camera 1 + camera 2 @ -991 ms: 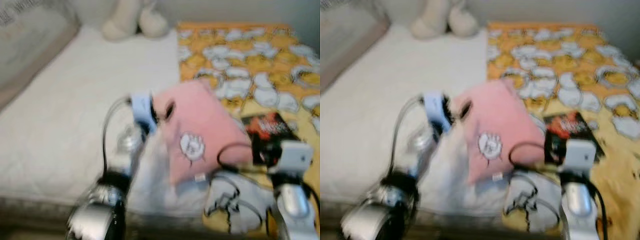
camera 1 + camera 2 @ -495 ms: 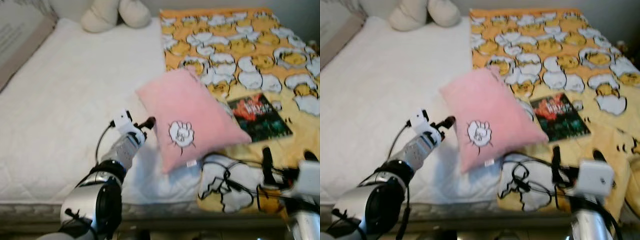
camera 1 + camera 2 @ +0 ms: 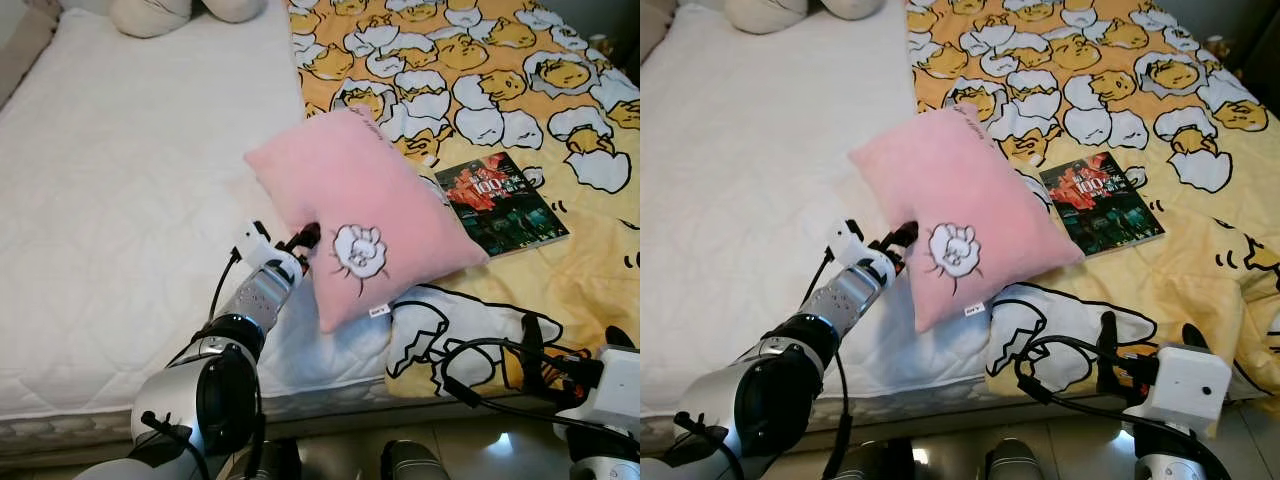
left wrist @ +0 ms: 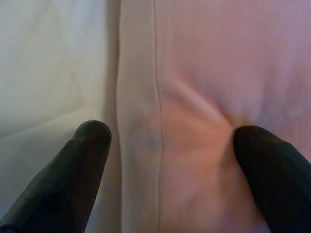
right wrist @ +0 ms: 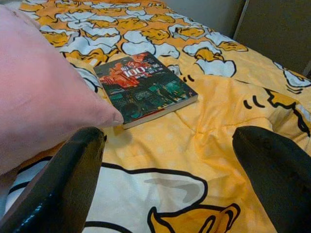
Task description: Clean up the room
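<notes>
Tool (image 3: 300, 240) on the left gapes, seemingly touching one pink pillow (image 3: 365, 215); right tool (image 5: 167, 170) gapes near one book (image 5: 143, 87).

silver arms (image 3: 205, 395), blk fingers (image 4: 73, 170), blk cables (image 3: 1060, 375)

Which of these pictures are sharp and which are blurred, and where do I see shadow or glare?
Left and right eye views: sharp and evenly lit; the book title is readable, and glare shows on the floor beside the right gripper. Left wrist view: soft and dim, with the pink pillow very near and the left gripper out of focus. Right wrist view: book clear, near fingertips blurred.
</notes>
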Tool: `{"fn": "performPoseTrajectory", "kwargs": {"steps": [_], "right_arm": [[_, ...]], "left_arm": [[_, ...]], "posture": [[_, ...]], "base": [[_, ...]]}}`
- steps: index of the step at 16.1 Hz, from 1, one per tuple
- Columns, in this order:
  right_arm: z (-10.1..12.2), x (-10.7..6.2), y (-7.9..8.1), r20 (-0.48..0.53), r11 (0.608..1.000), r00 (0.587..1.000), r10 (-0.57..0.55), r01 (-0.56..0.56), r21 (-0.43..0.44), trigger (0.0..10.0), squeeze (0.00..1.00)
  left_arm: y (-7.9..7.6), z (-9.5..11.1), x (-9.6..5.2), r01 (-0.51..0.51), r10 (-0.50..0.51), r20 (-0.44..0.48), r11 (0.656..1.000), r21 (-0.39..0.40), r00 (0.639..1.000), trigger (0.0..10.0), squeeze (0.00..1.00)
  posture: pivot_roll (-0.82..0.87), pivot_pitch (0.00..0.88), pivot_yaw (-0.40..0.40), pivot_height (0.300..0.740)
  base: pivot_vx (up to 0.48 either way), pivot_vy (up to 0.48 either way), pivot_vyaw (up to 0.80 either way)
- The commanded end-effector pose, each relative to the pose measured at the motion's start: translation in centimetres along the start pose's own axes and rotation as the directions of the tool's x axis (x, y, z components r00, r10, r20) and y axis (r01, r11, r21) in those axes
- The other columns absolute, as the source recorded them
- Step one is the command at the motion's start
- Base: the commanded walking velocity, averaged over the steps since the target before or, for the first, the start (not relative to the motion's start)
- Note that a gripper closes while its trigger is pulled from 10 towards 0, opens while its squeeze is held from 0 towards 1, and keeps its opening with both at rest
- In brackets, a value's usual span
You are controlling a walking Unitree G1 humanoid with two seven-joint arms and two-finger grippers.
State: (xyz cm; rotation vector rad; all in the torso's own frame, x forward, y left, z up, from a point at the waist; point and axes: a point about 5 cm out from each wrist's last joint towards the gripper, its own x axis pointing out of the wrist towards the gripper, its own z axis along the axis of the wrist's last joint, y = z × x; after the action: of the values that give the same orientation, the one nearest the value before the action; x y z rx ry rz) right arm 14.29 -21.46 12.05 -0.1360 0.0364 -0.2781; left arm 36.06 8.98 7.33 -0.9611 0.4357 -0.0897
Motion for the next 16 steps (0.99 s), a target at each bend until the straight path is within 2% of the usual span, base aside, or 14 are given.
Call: {"fn": "performPoseTrajectory", "kwargs": {"steps": [1,4,5,7,8,10,12,14,16], "right_arm": [[-0.1,-0.1,-0.1,-0.013,1.0,1.0,-0.002,0.002,-0.002,10.0,0.0],[-0.2,0.0,0.1,-0.024,1.0,1.0,0.001,-0.001,0.009,10.0,0.0],[-0.2,0.0,0.3,-0.027,1.0,1.0,0.007,-0.006,0.011,10.0,0.0],[-0.1,0.1,0.2,-0.028,1.0,1.0,0.006,-0.005,0.024,10.0,0.0],[0.2,0.7,-0.3,-0.02,0.998,1.0,-0.012,0.013,0.067,10.0,0.0],[1.7,2.7,-1.6,0.034,0.994,0.999,-0.023,0.019,0.106,10.0,0.0],[3.4,4.9,-2.3,0.096,0.994,0.995,-0.004,-0.007,0.109,10.0,0.0],[5.4,7.6,-2.5,0.166,0.99,0.985,0.037,-0.059,0.129,10.0,0.0],[6.0,9.7,-2.5,0.177,0.982,0.982,0.067,-0.096,0.163,10.0,0.0]], "left_arm": [[-0.6,0.5,0.1,0.046,-0.045,0.016,0.998,-0.037,0.999,10.0,0.0],[-1.7,0.6,0.3,0.111,-0.108,0.029,0.989,-0.101,0.994,10.0,0.0],[-1.8,0.1,0.3,0.12,-0.118,0.019,0.987,-0.105,0.993,0.0,0.0],[-1.8,-0.9,0.3,0.125,-0.126,-0.006,0.986,-0.114,0.992,0.0,0.0],[-1.7,-1.5,0.2,0.131,-0.134,-0.024,0.986,-0.106,0.991,0.0,0.0],[-1.7,-2.1,0.2,0.149,-0.154,-0.048,0.984,-0.1,0.987,0.0,0.0],[-1.9,-2.3,0.1,0.175,-0.181,-0.052,0.978,-0.114,0.982,0.0,0.0],[-2.0,-2.4,0.1,0.201,-0.208,-0.05,0.971,-0.13,0.977,0.0,0.0],[-2.1,-2.2,0.0,0.228,-0.236,-0.04,0.962,-0.151,0.971,0.0,0.0]], "posture": [[-0.3,0.192,0.094,0.74],[-0.29,0.201,0.088,0.74],[-0.29,0.205,0.088,0.74],[-0.29,0.21,0.088,0.74],[-0.29,0.214,0.095,0.74],[-0.27,0.217,0.1,0.74],[-0.26,0.214,0.104,0.74],[-0.22,0.202,0.096,0.74],[-0.19,0.185,0.089,0.74]], "base": [[0.0,0.0,0.0],[0.0,0.0,0.0],[0.0,0.0,0.0],[0.0,0.0,0.0],[0.0,0.0,0.0],[0.0,0.0,0.0],[0.0,0.0,0.0],[0.0,0.0,0.0],[0.0,0.0,0.0]]}}
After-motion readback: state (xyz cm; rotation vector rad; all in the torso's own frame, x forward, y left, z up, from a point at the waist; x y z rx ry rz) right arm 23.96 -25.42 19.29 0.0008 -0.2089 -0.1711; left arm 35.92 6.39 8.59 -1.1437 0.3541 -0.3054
